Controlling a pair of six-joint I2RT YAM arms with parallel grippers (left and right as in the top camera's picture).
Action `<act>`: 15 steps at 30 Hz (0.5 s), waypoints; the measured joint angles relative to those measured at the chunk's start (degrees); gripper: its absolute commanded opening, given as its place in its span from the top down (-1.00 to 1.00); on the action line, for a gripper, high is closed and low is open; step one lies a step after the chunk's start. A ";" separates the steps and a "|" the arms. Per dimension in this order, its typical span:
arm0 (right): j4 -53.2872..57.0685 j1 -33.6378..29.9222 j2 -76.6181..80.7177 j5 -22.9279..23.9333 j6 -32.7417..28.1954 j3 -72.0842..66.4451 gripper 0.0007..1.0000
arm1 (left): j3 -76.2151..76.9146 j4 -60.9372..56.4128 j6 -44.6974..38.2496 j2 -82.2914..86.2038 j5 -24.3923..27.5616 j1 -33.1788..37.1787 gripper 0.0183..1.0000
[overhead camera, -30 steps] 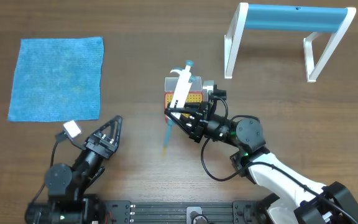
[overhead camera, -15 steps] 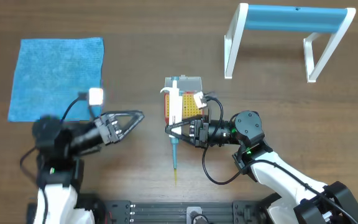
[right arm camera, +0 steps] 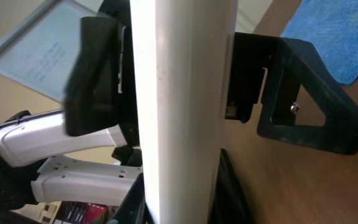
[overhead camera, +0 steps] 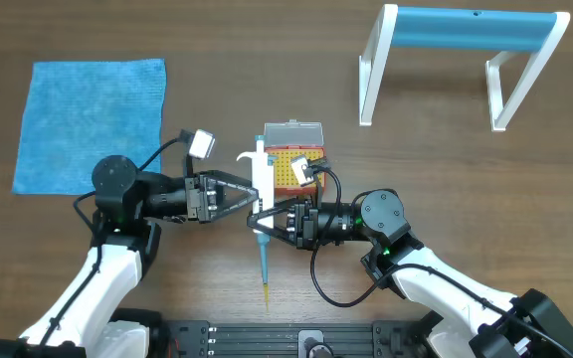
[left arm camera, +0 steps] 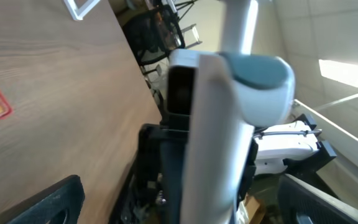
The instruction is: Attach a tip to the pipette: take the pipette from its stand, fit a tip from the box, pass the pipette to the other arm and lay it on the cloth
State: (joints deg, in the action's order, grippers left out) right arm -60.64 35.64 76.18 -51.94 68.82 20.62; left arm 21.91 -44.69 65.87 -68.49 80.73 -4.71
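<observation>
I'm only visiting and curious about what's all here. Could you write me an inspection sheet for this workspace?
Surface: brown wooden table.
Job's things: pipette with tip fitted, between both grippers; tip box beside it; blue cloth lying flat; stand empty.
Clutter: nothing seen.
Grippers: right gripper shut on pipette; left gripper open around it.
Cables: black cable loops over the table.
Surroundings: room with walls, a ceiling light, a chair and a board.

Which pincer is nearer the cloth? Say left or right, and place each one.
Left. The left pincer is open at the pipette, on the side facing the cloth but clear of it. The right pincer grips the pipette from the far side.
</observation>
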 measured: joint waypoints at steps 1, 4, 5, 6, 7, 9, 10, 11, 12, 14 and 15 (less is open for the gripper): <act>-0.02 0.00 0.00 0.28 0.17 0.00 0.86 | 0.00 -0.83 0.46 0.00 -0.35 -0.37 -1.00; -0.02 0.28 0.00 0.96 0.87 0.00 0.85 | 0.00 -3.41 1.77 0.00 -1.64 -0.55 -0.99; 0.00 0.61 0.00 1.22 1.25 0.00 0.86 | 0.00 -3.56 2.01 0.00 -2.08 -0.55 -0.99; 0.00 1.05 0.00 1.44 1.49 0.00 0.86 | 0.00 -3.58 2.19 0.00 -2.47 -0.55 -1.00; 0.04 1.44 0.00 1.70 1.66 0.00 0.86 | 0.00 -3.63 2.36 0.00 -2.89 -0.55 -1.00; 0.72 1.95 0.00 1.95 2.03 0.00 0.86 | 0.00 -3.65 2.58 0.00 -3.89 -0.55 -1.00; 1.22 2.05 0.00 2.03 2.21 0.00 0.85 | 0.00 -3.67 2.62 0.00 -4.28 -0.55 -0.95; 1.51 2.05 0.00 2.19 2.54 0.00 0.86 | 0.00 -3.67 2.62 0.00 -4.68 -0.66 -0.89; 1.55 2.05 0.00 2.34 2.73 0.00 0.86 | 0.00 -3.65 2.78 0.00 -5.09 -0.83 -0.88; 1.57 2.14 0.00 2.47 3.30 0.00 0.85 | 0.00 -3.76 2.99 0.00 -6.14 -1.64 -0.88; 1.60 2.25 0.00 2.54 3.52 0.00 0.86 | 0.00 -3.82 3.02 0.00 -6.67 -2.27 -0.88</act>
State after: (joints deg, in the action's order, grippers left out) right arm -59.05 37.89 76.18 -49.41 72.34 20.62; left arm 21.91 -48.51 68.88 -68.49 74.06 -6.98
